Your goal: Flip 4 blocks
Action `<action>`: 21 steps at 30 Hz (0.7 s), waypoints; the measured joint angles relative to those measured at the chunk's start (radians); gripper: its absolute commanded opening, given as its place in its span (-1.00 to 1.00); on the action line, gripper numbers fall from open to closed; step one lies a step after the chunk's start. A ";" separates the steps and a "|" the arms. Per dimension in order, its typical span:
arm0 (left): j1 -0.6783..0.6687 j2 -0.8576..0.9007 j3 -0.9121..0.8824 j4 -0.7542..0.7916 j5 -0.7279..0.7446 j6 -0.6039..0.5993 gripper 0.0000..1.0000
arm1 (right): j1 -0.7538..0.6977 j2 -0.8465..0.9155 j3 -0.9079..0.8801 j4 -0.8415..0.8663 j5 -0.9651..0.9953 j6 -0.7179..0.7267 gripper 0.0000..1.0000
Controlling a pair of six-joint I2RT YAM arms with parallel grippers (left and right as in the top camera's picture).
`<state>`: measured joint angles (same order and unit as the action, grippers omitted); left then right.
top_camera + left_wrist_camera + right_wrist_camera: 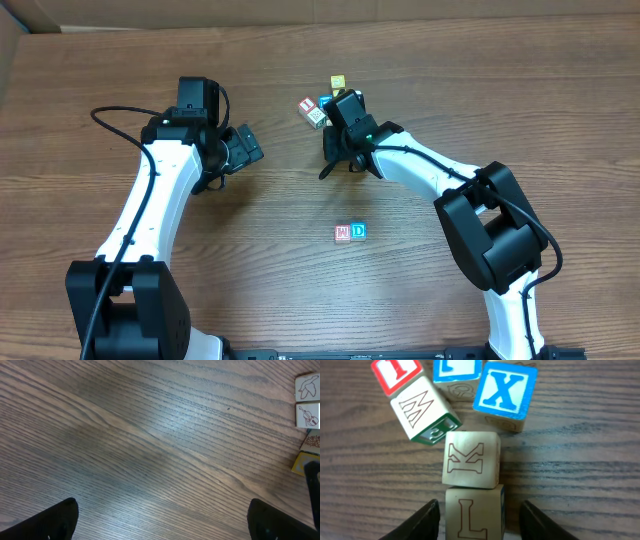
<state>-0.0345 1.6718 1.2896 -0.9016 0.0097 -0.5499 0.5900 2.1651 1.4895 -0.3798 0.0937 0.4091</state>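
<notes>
Two pale blocks lie in a row in the right wrist view: one marked L (472,515) and, just beyond it, one marked K (471,458). My right gripper (480,506) is open and straddles the L block; its left finger is close to the block and a gap shows on the right side. In the overhead view this gripper (338,128) covers both pale blocks. A red-faced block (342,232) and a blue D block (359,232) sit side by side nearer the table's front. My left gripper (250,145) hangs wide open over bare wood (160,522), holding nothing.
Beyond the K block lie a blue X cube (505,390), a cream cube with an outlined W (422,410), a red-framed cube (395,372) and a blue-framed cube (456,370). A yellow cube (338,82) sits further back. Picture-faced cubes (307,400) show at the left wrist view's right edge.
</notes>
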 measured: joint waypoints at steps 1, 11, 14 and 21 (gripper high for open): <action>0.000 0.000 0.000 0.000 0.000 0.000 1.00 | 0.000 0.000 0.000 -0.002 0.000 0.001 -0.11; 0.000 0.000 0.000 0.000 0.000 0.000 0.99 | 0.000 -0.015 0.012 -0.068 -0.001 0.001 -0.59; 0.000 0.000 0.000 0.000 0.000 0.000 0.99 | 0.000 -0.056 0.014 -0.188 -0.039 0.002 -0.56; 0.000 0.000 0.000 0.000 0.000 0.000 1.00 | 0.033 -0.307 0.020 -0.416 -0.192 0.008 -0.60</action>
<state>-0.0345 1.6718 1.2896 -0.9020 0.0097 -0.5495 0.6228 1.8584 1.5093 -0.7956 -0.0986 0.4168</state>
